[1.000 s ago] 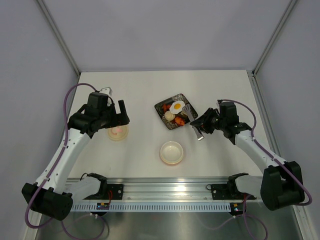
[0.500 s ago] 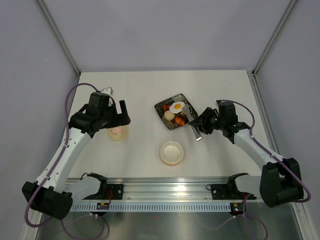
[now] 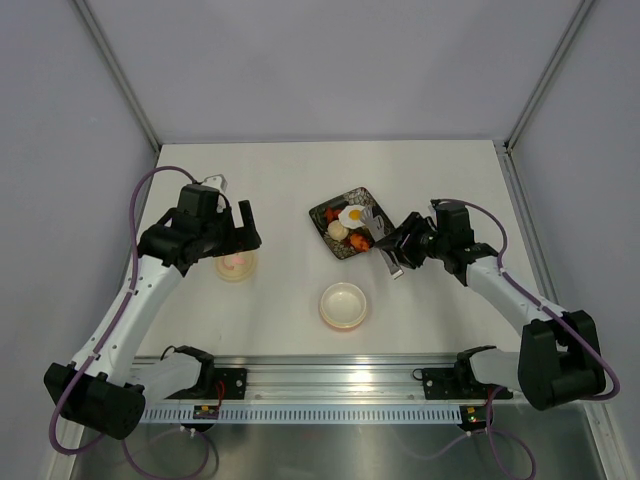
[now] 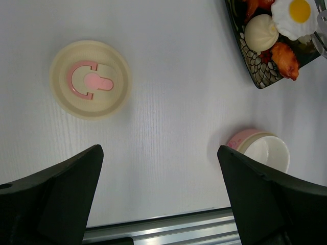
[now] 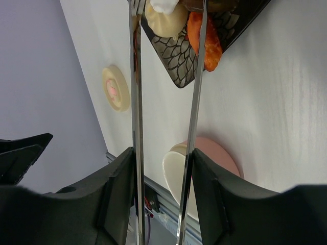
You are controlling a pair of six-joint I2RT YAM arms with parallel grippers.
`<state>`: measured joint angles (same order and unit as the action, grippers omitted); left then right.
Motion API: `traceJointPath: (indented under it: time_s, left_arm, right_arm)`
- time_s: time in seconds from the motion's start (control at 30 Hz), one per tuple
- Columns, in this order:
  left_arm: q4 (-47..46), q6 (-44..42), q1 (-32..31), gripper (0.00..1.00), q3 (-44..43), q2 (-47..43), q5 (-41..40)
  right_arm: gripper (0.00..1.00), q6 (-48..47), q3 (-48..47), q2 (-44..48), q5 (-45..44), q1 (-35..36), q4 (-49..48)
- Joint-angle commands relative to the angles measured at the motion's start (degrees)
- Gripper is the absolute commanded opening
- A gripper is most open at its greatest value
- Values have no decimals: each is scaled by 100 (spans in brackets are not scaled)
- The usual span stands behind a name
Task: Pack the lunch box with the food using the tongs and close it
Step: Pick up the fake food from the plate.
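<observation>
On the white surface (image 3: 280, 190), I see the lunch box (image 4: 263, 151) standing open, with its lid (image 4: 90, 79) lying flat well to its left. My left gripper (image 4: 159, 153) hovers above the lid, jaws wide and empty. Beyond the tub, a black square tray (image 4: 257, 77) holds a fried egg (image 4: 298, 13), a pale bun (image 4: 261, 31) and an orange piece (image 4: 285, 56). My right gripper (image 5: 162, 153) has its jaws clasped on the tongs (image 5: 135, 92), one silvery arm against each finger. The arms stand apart and reach over the tray's near corner, either side of the bun. Their tips run out of the wrist view.
</observation>
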<state>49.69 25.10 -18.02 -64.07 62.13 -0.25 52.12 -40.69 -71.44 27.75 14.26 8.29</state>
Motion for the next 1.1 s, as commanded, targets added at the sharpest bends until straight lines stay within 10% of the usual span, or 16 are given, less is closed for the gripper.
traceJointPath:
  time_s: [0.0, 0.83, 1.07]
  left_arm:
    - [-170, 21, -26, 99, -17, -8, 51]
    - [-153, 3, -35, 99, 18, -60, 52]
    - [-162, 3, -35, 99, 27, -60, 51]
  right_arm:
    - [54, 53, -45, -72, 222, 24, -398]
    - [52, 1380, 764, -537, 583, 24, -2376]
    - [36, 1371, 720, -556, 618, 24, -2421]
